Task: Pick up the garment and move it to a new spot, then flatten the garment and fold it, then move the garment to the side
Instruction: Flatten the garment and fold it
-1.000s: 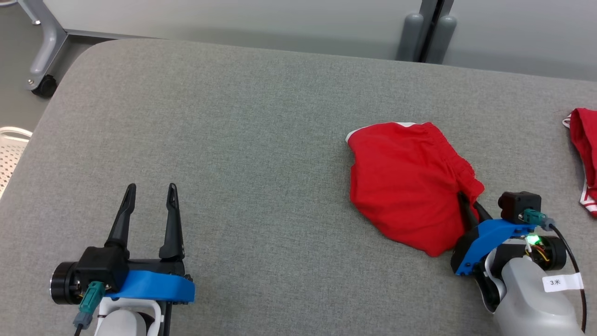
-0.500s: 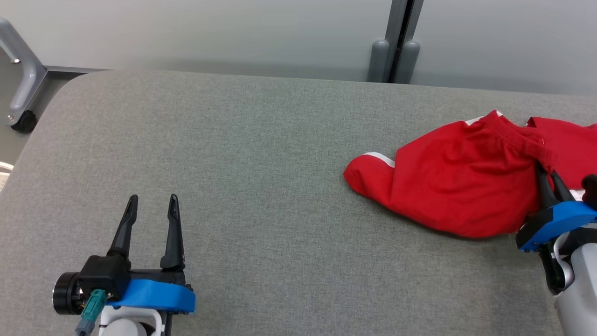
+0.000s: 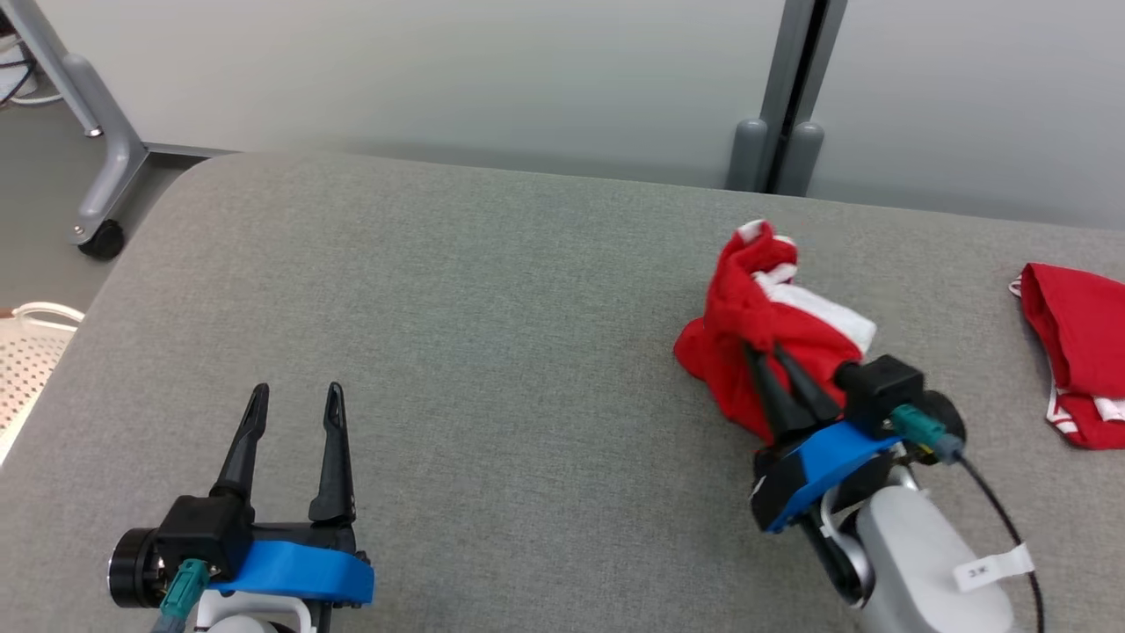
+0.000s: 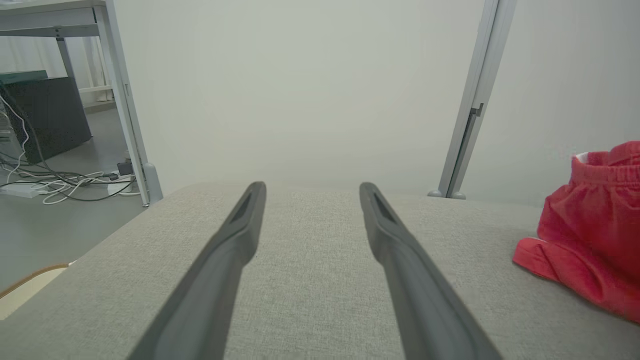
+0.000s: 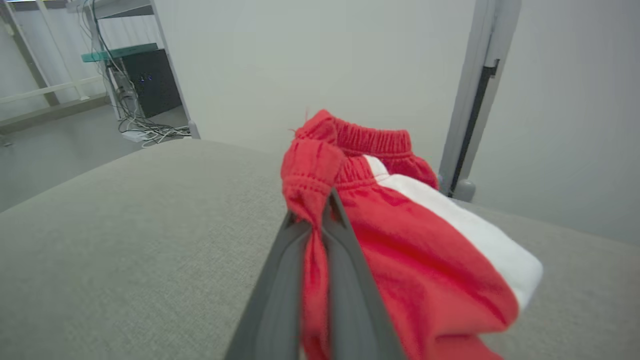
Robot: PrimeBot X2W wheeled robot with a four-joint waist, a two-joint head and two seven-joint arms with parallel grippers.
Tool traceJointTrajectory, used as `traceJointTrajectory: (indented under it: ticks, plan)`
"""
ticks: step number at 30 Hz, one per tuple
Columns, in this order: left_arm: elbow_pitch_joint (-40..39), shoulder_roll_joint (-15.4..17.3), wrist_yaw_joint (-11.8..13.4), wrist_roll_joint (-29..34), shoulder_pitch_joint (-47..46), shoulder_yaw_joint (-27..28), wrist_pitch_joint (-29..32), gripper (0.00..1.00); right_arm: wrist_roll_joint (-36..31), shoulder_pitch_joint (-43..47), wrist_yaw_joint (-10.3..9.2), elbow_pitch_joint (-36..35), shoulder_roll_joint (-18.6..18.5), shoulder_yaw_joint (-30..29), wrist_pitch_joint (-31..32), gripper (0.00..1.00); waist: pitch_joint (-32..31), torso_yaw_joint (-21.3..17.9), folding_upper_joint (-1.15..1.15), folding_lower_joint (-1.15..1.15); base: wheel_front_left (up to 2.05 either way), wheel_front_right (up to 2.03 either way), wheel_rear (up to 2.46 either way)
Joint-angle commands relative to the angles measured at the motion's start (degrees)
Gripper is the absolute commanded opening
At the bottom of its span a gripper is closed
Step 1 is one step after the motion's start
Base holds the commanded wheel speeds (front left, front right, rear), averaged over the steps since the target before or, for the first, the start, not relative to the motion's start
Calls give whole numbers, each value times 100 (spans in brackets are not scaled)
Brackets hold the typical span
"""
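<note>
The garment (image 3: 769, 338) is a pair of red shorts with a white side stripe, bunched and lifted at the right of the grey table (image 3: 492, 334). My right gripper (image 3: 763, 347) is shut on its elastic waistband; in the right wrist view the garment (image 5: 400, 220) hangs from the pinched fingers (image 5: 340, 240), its lower part draping to the table. The garment (image 4: 590, 230) also shows at the right edge of the left wrist view. My left gripper (image 3: 294, 400) stands open and empty at the lower left, well above the table.
A second red garment (image 3: 1077, 352) with white trim lies at the table's right edge. A grey post (image 3: 778, 141) stands behind the table. A wheeled frame leg (image 3: 101, 233) and a white perforated bin (image 3: 26, 352) are off the table's left side.
The head camera has shifted between frames. My right gripper has lifted the bunched garment higher by the waistband. The left gripper is unchanged.
</note>
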Motion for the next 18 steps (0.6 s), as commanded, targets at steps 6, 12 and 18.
traceJointTrajectory:
  ticks: [6,12,18]
  plan:
    - [14,-10,-36,-105,-12,-40,-12,100,88,195,1,136,247,1031,60,0,106,314,0,0,0,0,0]
    - [30,-10,-11,-156,-79,-71,-12,100,582,255,1,282,265,2055,-4,0,176,413,0,0,0,0,0]
    - [67,-12,16,-189,-89,-41,-12,100,1139,261,1,296,260,3022,-82,100,182,343,0,0,0,0,0]
